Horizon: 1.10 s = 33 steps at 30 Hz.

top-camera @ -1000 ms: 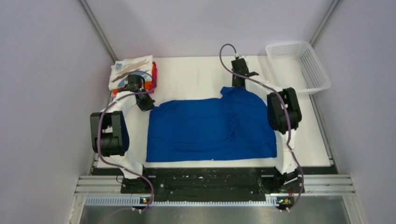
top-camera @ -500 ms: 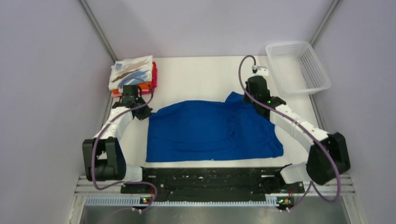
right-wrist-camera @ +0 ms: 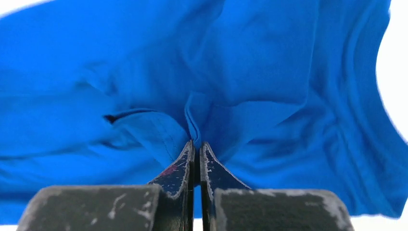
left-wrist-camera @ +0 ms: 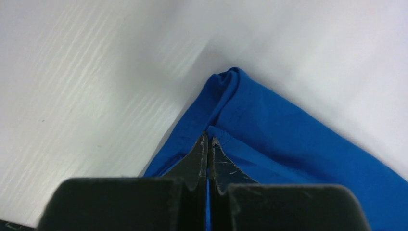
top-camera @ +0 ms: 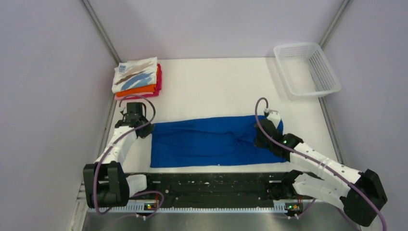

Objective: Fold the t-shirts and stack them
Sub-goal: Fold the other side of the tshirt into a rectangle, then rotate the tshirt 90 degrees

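Observation:
The royal-blue t-shirt point(top-camera: 211, 140) lies on the table, folded into a long strip; no lettering shows. My left gripper point(top-camera: 146, 129) is shut on the shirt's far left corner; the pinched cloth point(left-wrist-camera: 240, 110) shows in the left wrist view, gripper point(left-wrist-camera: 208, 139). My right gripper point(top-camera: 261, 139) is shut on a fold of the shirt near its right end; the right wrist view shows cloth point(right-wrist-camera: 250, 72) bunched at the gripper point(right-wrist-camera: 197, 147). A stack of folded t-shirts point(top-camera: 137, 78), white with brush-strokes on top of orange and magenta, sits at the far left.
A white plastic mesh basket point(top-camera: 308, 69) stands at the far right corner. The white table top point(top-camera: 211, 86) runs between the stack and the basket. Grey walls close in left and right.
Both grippers have pulled the shirt's far edge toward the near side, folding it over into a narrower strip. The right arm swung down and right; the left arm drew back.

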Motion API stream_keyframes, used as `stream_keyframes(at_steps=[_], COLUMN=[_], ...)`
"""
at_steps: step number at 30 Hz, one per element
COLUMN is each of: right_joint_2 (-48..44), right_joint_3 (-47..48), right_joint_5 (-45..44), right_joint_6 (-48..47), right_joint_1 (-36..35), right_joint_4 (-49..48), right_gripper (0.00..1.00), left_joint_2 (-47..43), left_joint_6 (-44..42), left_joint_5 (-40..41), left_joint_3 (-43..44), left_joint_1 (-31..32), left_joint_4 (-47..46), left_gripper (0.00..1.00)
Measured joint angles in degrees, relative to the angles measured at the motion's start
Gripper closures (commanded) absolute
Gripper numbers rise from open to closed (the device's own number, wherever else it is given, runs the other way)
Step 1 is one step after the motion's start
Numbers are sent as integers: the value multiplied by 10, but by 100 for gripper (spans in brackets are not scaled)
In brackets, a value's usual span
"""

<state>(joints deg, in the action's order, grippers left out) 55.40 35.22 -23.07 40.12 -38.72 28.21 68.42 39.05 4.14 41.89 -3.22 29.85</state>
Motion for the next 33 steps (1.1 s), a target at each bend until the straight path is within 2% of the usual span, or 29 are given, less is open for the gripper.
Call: stream_keyframes(at_steps=[2,3,4,6,8,9,10,11,13,17,19,25,29,33], right_joint_2=[-16,-27,-37,-55,-68,-71,-74,-75,-75,-75,-75,-35,25,50], right_joint_3=[-37,-54,-64,-81,-87,-87,-85,-81,-66,-6,10,12,4,-44], right_joint_5=[4,8,12,23,32,35,35,33,29,21,23,40,60,84], right_joint_6=[40,60,75,102,119,126,128,128,128,115,107,96,114,150], right_joint_1=[-21,-29,-33,-36,-36,-36,-36,-36,-36,-36,-36,-36,-31,-19], right_joint_4=[31,48,61,80,97,103,109,119,138,143,122,32,2,-14], right_gripper=[97,89,78,58,38,33,29,25,11,2,1,1,1,1], left_joint_2=[-4,-6,-6,-5,-5,-4,-3,-2,-2,-13,-27,-29,-2,50], left_joint_6=[6,11,14,19,22,26,29,31,33,30,24,12,12,13], left_joint_5=[16,24,31,40,48,52,55,60,63,55,34,-96,-154,-175], left_joint_3=[-14,-19,-23,-26,-26,-25,-24,-21,-12,17,25,21,-6,-29], left_joint_1=[0,0,0,0,0,0,0,0,0,0,0,8,43,94], left_joint_4=[6,9,12,16,18,19,23,29,43,56,53,15,-22,-41], left_gripper=[100,100,89,58,36,23,5,2,1,1,1,1,1,1])
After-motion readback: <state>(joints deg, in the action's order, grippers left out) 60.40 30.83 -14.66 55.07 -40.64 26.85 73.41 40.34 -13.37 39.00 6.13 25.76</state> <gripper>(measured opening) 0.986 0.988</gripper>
